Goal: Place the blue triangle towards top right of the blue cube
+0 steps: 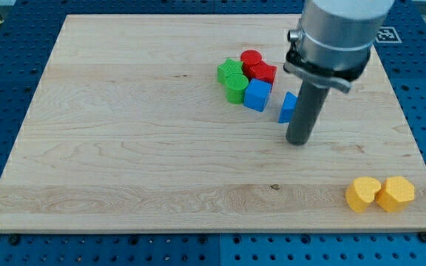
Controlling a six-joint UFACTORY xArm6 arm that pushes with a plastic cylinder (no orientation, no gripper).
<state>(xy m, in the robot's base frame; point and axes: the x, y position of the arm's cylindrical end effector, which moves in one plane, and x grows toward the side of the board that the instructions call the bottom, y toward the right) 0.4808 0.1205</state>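
Nearest, two yellow blocks (379,194) sit side by side, out of play. My tip (299,142) stands on the board (124,148); it has no jaws. The rod partly hides the blue triangle (288,108), right of the blue cube (257,95), seemingly placed to push upward. Beyond: green blocks (232,79), red blocks (257,66).

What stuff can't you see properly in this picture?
- Blue triangle: my rod covers its right part in the camera view, so its full shape is hidden.
- My tip: whether it touches the blue triangle cannot be told.
- Red blocks: packed against the green blocks and the blue cube; their exact shapes are unclear.
- Arm: cut off by the view's top.
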